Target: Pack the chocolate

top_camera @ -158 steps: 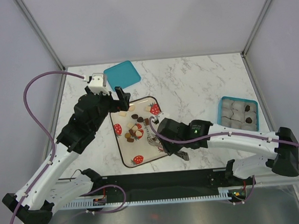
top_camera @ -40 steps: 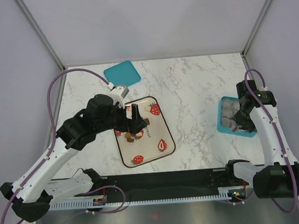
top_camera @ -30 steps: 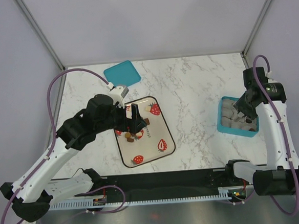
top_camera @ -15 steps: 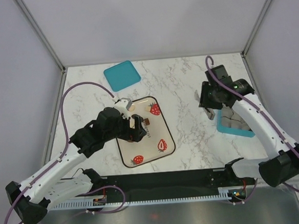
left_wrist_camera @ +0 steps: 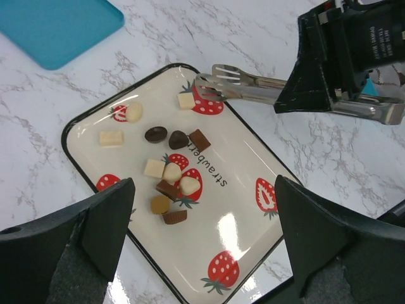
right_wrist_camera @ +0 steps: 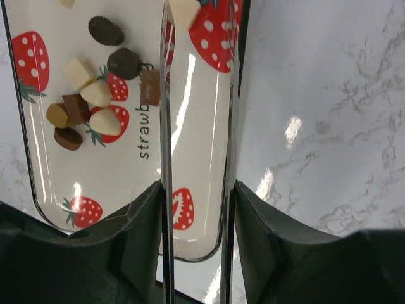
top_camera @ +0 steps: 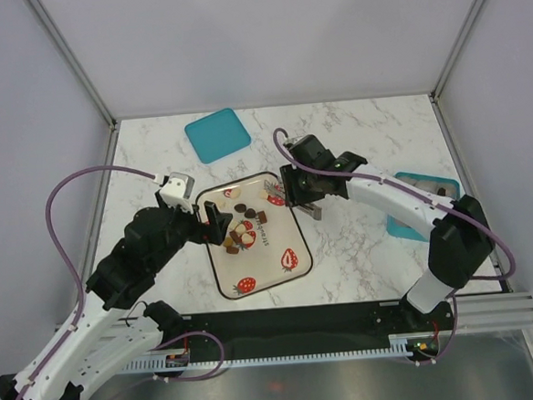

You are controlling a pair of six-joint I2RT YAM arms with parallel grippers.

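- The right gripper, about half open, clamps the handle of metal tongs; the tong arms stand apart, their tips over the far right corner of the tray, near a cream square piece.
- The right arm reaches across the marble bench from the right, with the teal box behind its forearm.
- The left gripper is spread wide, holds nothing and hovers above the tray's left side, the arm bent at the elbow.
- The chocolate lies loose on the strawberry-print tray, mostly clustered at its middle; a teal lid sits behind.
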